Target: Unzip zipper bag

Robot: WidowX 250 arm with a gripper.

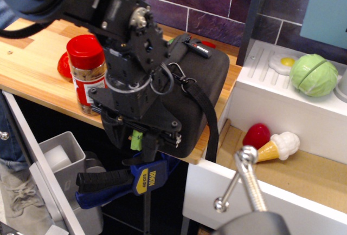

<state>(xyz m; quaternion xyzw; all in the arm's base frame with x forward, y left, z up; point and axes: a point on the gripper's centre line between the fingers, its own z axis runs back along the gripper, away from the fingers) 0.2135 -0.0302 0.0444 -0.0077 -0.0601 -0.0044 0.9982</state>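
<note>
Zipper bag: lay on the wooden table at its front edge, just beside the white shelf unit, strap draped over the near corner and hanging off the edge.

End effector: sat low against the bag's near-left face, at the table edge. My own body hid the fingers; I could not tell whether they were apart or together.

Pull tab: lime-green, visible right at my end effector. Contact looked likely, but a grip could not be confirmed.

Progress: judged early to middle. No open seam or gap showed on the visible part of the bag; the lid looked seated. The seam near my end effector was hidden.

Remaining: most or all of the zipper run around the bag, as far as I could judge.

Nearby: red-lidded jar just left of me.
</note>
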